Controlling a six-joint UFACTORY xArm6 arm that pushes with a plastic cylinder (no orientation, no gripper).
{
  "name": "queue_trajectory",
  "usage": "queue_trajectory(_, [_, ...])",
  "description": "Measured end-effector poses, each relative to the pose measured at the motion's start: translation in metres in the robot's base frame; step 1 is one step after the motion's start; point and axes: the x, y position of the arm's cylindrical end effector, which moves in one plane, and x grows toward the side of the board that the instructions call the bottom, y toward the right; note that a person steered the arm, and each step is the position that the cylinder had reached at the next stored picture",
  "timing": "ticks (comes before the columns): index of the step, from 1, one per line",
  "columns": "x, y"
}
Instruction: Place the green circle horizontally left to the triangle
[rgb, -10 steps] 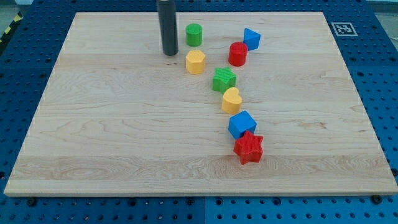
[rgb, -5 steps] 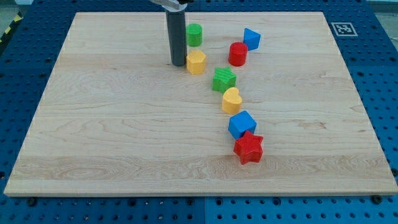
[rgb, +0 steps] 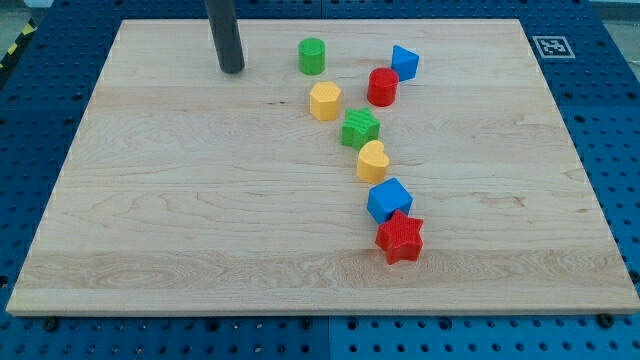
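My tip (rgb: 232, 70) rests on the wooden surface (rgb: 180, 220) near the view's top, well to the left of the green circle (rgb: 312, 56) and touching no block. There is no hand on this arm, only the bare rod, and it holds nothing. The green circle stands near the top edge, apart from the blue triangle (rgb: 404, 62) to its right; the red cylinder (rgb: 382, 87) sits just below-left of that triangle. Below the circle a line of blocks runs downward: yellow hexagon (rgb: 324, 101), green star (rgb: 360, 128), yellow heart (rgb: 373, 160), blue cube (rgb: 389, 199) and red star (rgb: 400, 237), the last two touching.
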Motion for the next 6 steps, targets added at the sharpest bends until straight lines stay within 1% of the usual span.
queue_trajectory(1, [-0.06,0.017])
queue_trajectory(2, [-0.076,0.074])
queue_trajectory(3, [-0.076,0.155])
queue_trajectory(4, [-0.076,0.178])
queue_trajectory(5, [-0.066,0.174])
queue_trajectory(6, [-0.041,0.169])
